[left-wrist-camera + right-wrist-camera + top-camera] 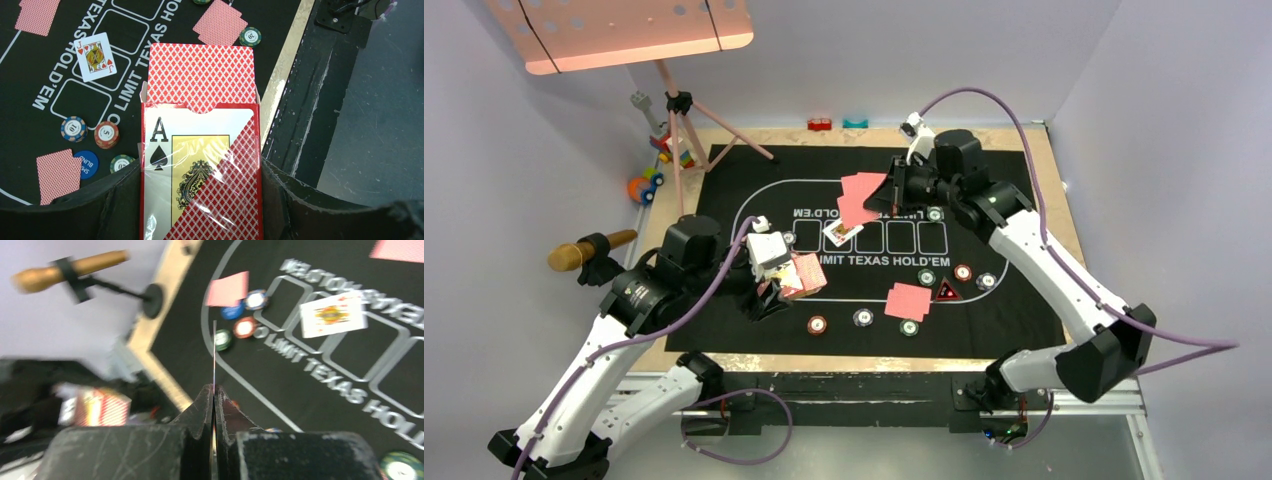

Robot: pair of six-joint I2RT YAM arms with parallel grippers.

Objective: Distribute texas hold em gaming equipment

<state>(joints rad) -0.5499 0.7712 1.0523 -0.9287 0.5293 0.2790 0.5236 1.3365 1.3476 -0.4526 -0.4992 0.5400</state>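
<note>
My left gripper [776,285] [201,195] is shut on a red card box [200,165] printed with an ace of spades, and red-backed cards [201,75] stick out of its open top. My right gripper [892,195] [214,390] is shut on a single playing card [214,352], seen edge-on, over the far side of the black mat [724,330]. A jack of hearts [843,232] [95,56] lies face up in a marked box. Red-backed cards [909,300] and poker chips [818,324] [106,134] are spread around, with a blue button [86,164] and a triangular marker [946,292].
A pink music stand [619,30] on a tripod [679,110] stands at the back left beside colourful toys [649,180]. Small red [820,124] and teal [855,123] blocks sit on the back edge. A wooden-handled object [589,250] pokes in from the left.
</note>
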